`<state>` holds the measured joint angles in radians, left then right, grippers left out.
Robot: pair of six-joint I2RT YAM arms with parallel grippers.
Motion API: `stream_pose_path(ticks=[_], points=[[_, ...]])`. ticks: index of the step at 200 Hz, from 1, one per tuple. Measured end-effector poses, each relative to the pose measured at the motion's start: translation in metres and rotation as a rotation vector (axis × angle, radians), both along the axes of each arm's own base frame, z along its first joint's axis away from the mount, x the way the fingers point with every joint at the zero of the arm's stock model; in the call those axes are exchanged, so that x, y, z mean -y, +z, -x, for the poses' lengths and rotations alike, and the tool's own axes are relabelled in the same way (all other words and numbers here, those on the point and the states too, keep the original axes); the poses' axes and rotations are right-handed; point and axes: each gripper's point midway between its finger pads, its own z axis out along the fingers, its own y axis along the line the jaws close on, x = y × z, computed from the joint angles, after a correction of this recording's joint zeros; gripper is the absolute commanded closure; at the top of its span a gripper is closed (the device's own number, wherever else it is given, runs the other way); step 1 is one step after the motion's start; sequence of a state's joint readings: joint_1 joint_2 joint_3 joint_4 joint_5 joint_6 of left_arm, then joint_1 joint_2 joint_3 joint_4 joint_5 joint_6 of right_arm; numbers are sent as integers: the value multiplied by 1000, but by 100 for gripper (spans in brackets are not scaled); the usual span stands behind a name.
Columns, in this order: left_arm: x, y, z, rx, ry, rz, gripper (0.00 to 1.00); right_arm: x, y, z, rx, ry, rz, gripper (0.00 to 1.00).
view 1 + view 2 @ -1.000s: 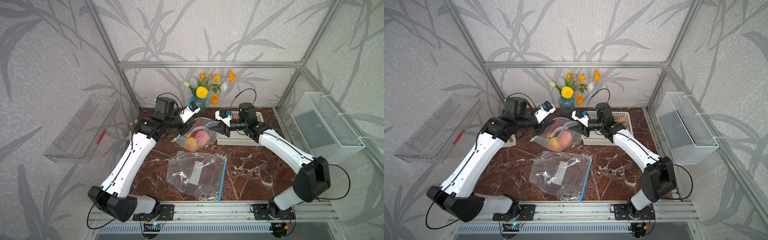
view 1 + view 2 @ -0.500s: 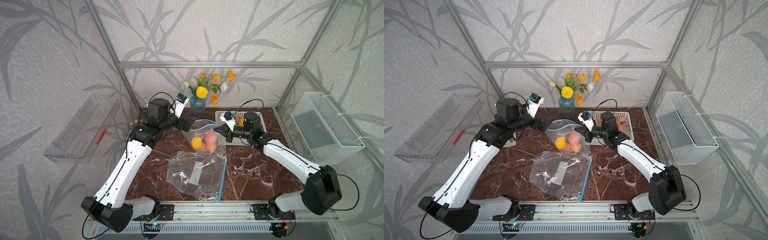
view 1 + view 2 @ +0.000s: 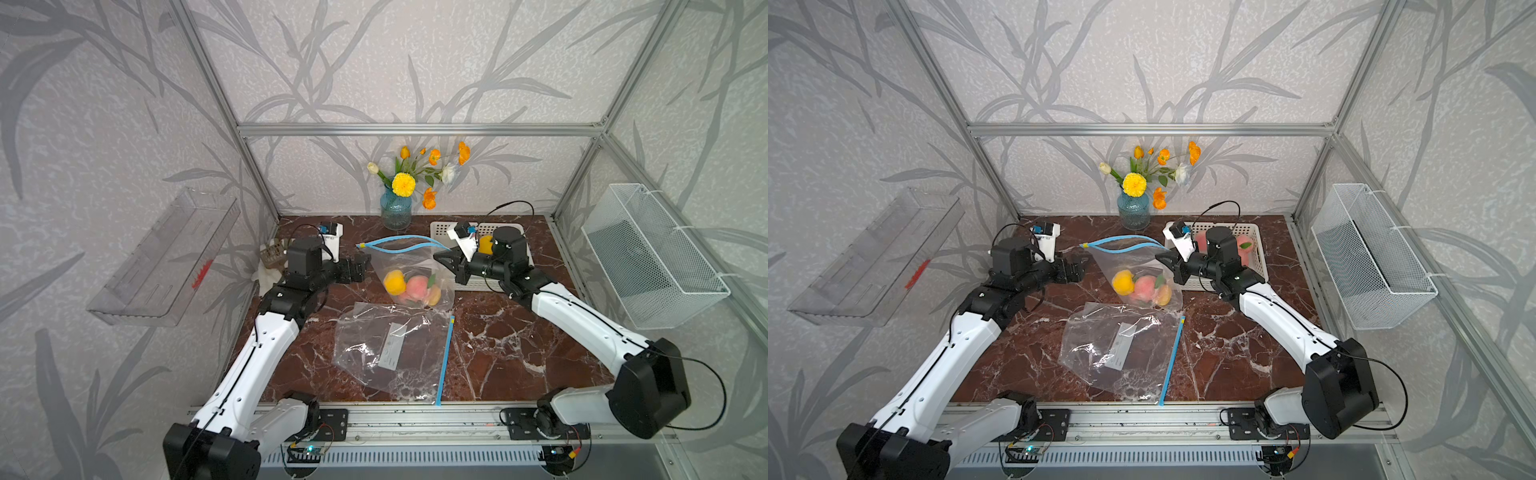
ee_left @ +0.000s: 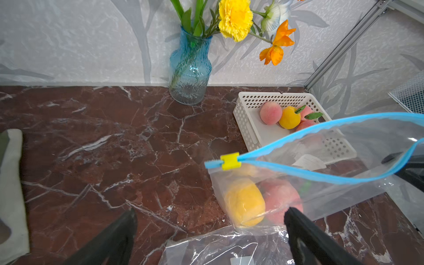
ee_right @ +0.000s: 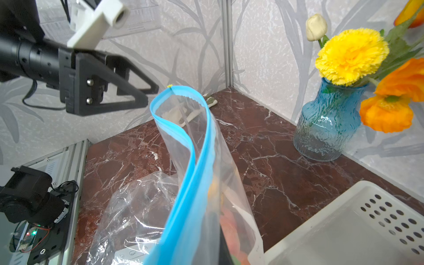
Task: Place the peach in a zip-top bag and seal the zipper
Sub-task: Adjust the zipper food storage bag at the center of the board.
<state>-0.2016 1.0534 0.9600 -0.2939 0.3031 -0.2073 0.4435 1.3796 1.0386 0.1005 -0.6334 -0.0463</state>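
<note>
The zip-top bag (image 3: 409, 270) is suspended in front of the blue glass vase (image 3: 395, 208), on the side toward the robot bases. One end of its blue zipper track (image 3: 395, 245) is clamped between the closed jaws of the right gripper (image 3: 439, 255). The two track halves are parted, so the mouth is seen open in both top views. The yellow slider (image 4: 230, 161) is located at the track end farthest from the right gripper.

The peach (image 3: 417, 286) is contained in the lower part of the bag, between a yellow fruit (image 3: 394, 281) and an orange-toned fruit (image 3: 434, 296).

The left gripper (image 3: 365, 267) is positioned to the left of the vase and nearer the bases, just beside the slider end. Its jaws are spread wide and nothing is grasped.

An empty zip-top bag (image 3: 390, 349) is laid flat on the marble tabletop (image 3: 498, 340), farther from the vase than the suspended bag. A white perforated basket (image 4: 245, 121) holding more fruit is set just to the right of the vase. Contact between the suspended bag and the tabletop cannot be confirmed.
</note>
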Motion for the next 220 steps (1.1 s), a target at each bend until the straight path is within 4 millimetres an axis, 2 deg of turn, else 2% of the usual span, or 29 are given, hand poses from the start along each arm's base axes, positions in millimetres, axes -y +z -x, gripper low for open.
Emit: stream_pose_path(ticks=[26, 46, 67, 103, 115, 151, 190, 209, 220], points=[[4, -10, 7, 25, -13, 54, 1, 5, 0, -3, -29, -15, -16, 100], [7, -13, 4, 55, -14, 95, 1, 6, 0, -3, -42, -13, -25, 100], [10, -21, -10, 36, -24, 154, 1, 6, 1, -2, -52, -11, -31, 100], [18, -49, -35, -38, -66, 214, 1, 10, 2, -3, -65, -7, -44, 100], [23, -46, -39, -8, -101, 231, 0, 13, 2, -5, -71, -10, -50, 100], [44, -20, -40, 142, -264, 250, 1, 15, 2, -4, -85, 1, -61, 100], [53, -9, -36, 242, -355, 230, 3, 13, 2, 0, -89, 21, -66, 100], [54, -13, -32, 262, -380, 212, 12, 13, 1, 2, -93, 27, -67, 100], [55, -14, -30, 270, -396, 198, 21, 13, 1, 3, -93, 29, -68, 100]])
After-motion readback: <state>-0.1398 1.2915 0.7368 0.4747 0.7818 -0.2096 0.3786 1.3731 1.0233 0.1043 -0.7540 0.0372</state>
